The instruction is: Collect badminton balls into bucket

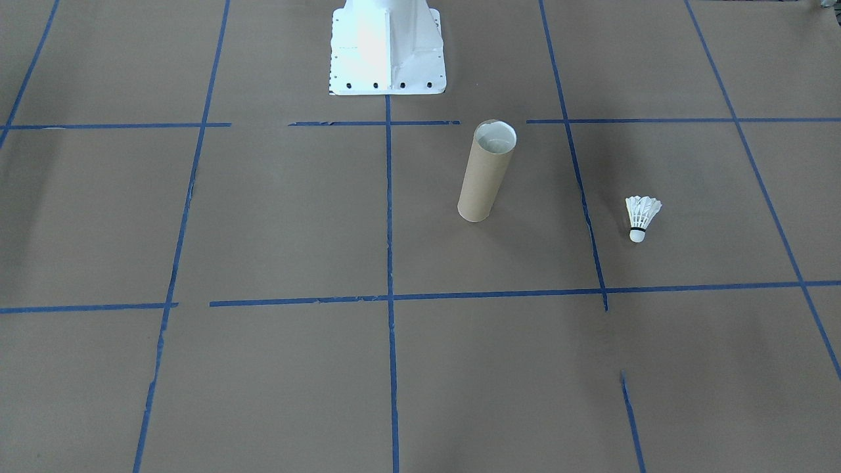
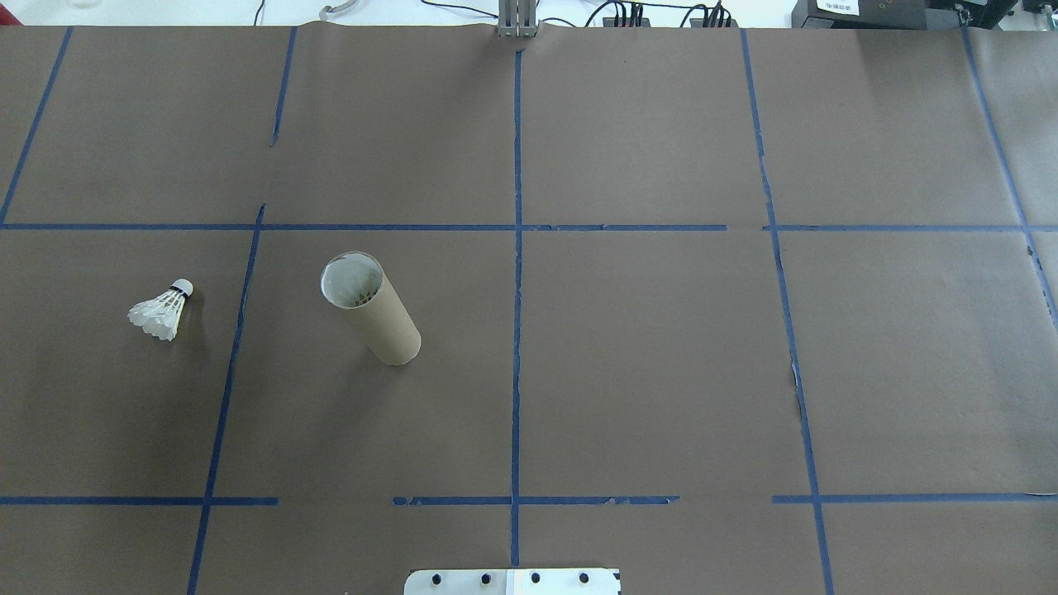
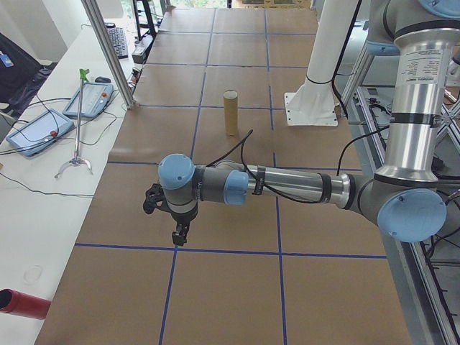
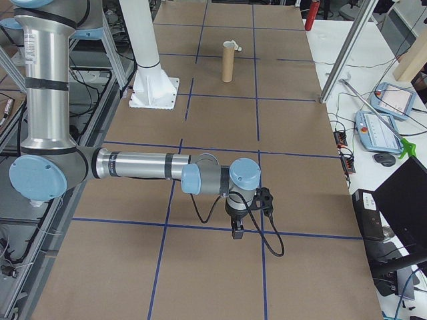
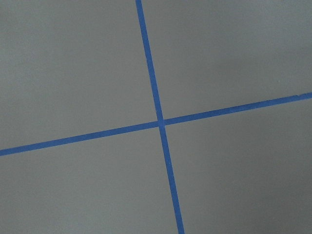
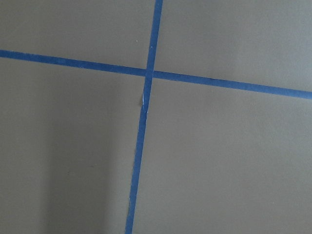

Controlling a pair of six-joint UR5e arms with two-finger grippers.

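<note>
Overhead view, left to right: small white feather shuttlecock [image 2: 161,312] sits on the brown paper-covered table [image 2: 661,372], in the grid cell left of a blue tape line [image 2: 235,330]; rounded cork tip points away from the robot, feather skirt toward it. It looks tilted; whether it is lying or standing cannot be told from this view. In the front-facing view the same shuttlecock [image 1: 642,217] lies on its side, cork tip toward the camera

Next cell to the right: tall narrow brown cardboard tube [image 2: 369,307], upright, open mouth up, whitish inside. Some white feather shapes show within the mouth; cannot tell what they are. Shuttlecock and tube are apart, with 1 tape line between them. Both lie on the robot's left half of the table

Centre tape line [image 2: 517,330] runs front to back; white metal robot base [image 2: 512,582] sits at its near end. Right half of the table: tape grid only

Left gripper [image 3: 177,236]: seen only in the left side view, on a near arm stretched out low over the table, pointing down, well apart from tube and shuttlecock. Cannot tell how far its fingers are parted or whether it has hold of anything

Right gripper [image 4: 237,231]: seen only in the right side view, same posture, pointing down above the paper. Opening and hold also cannot be told

Both wrist cameras show only brown paper with 1 tape crossing each
</note>
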